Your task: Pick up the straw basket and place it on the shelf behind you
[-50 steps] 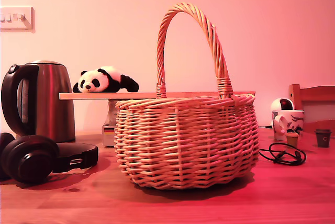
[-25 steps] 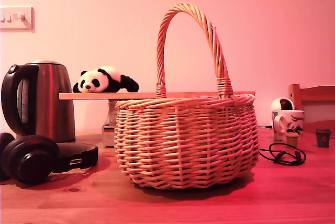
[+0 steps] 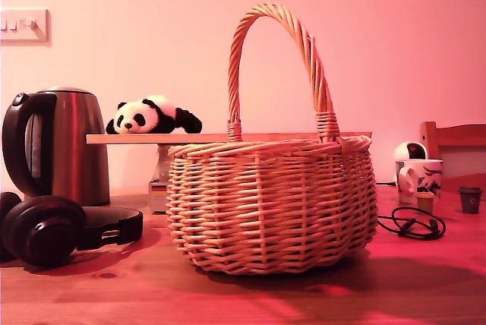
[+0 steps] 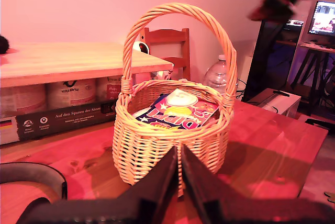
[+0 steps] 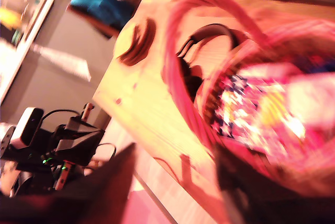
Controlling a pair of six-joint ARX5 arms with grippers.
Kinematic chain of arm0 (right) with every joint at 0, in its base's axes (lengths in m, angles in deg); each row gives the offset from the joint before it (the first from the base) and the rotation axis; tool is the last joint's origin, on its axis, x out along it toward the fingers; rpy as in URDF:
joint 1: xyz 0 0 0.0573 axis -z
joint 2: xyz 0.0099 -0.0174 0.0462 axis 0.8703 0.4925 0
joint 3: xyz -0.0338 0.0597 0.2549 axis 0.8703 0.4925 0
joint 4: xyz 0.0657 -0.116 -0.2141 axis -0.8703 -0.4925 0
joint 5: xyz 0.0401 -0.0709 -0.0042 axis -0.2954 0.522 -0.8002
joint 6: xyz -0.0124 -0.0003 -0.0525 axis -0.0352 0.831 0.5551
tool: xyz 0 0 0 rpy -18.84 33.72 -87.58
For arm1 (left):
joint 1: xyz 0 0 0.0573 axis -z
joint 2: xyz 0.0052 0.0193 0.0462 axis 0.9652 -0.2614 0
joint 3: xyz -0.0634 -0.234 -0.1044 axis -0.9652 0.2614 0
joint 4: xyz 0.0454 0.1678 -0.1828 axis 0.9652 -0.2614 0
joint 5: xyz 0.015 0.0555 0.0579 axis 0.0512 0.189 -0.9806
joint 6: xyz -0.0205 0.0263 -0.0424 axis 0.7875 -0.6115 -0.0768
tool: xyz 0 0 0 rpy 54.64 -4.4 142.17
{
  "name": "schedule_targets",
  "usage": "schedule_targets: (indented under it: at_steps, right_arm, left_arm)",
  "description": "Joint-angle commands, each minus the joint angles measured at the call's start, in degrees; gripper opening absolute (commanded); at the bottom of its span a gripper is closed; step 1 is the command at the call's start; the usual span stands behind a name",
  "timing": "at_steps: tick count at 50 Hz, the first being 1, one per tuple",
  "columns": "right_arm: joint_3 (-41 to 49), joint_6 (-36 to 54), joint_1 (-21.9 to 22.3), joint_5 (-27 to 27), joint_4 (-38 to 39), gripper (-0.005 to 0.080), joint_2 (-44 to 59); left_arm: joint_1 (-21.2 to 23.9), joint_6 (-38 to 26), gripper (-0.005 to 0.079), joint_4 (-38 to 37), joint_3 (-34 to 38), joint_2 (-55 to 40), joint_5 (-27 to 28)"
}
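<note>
My first gripper (image 4: 179, 174) has its jaws pressed together, empty, short of the round tan woven straw basket (image 4: 172, 139). My second gripper (image 5: 175, 182) is spread above that basket's rim. The basket stands on the reddish wooden tabletop (image 3: 425, 279), before the long light-wood shelf (image 3: 144, 139).

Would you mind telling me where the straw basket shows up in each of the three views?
Exterior view: the straw basket stands mid-frame on the table, in front of the shelf.
First wrist view: the basket is central, just beyond my first gripper.
Second wrist view: blurred, filling much of the frame.
Shared landmark: its arched handle.
</note>
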Motion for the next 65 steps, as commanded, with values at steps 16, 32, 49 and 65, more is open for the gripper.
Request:
schedule_targets:
  at_steps: [16,32,49,65]
  right_arm:
    - [-8.6,1.4,-5.9,-0.2,1.6,0.0517,10.1]
    - [-11.8,1.7,-7.5,0.2,4.7,0.0517,17.8]
    - [-12.2,1.9,-9.7,-1.2,5.8,0.0449,19.5]
    - [-15.6,2.0,-11.6,-2.7,6.3,0.0005,19.5]
  left_arm:
    - [0.2,0.2,-0.0019,0.5,0.4,0.5,0.2]
    - [0.2,0.2,-0.0019,0.5,0.4,0.5,0.2]
    - [0.2,0.2,-0.0019,0.5,0.4,0.5,0.2]
    - [0.2,0.2,-0.0019,0.4,0.4,0.5,0.3]
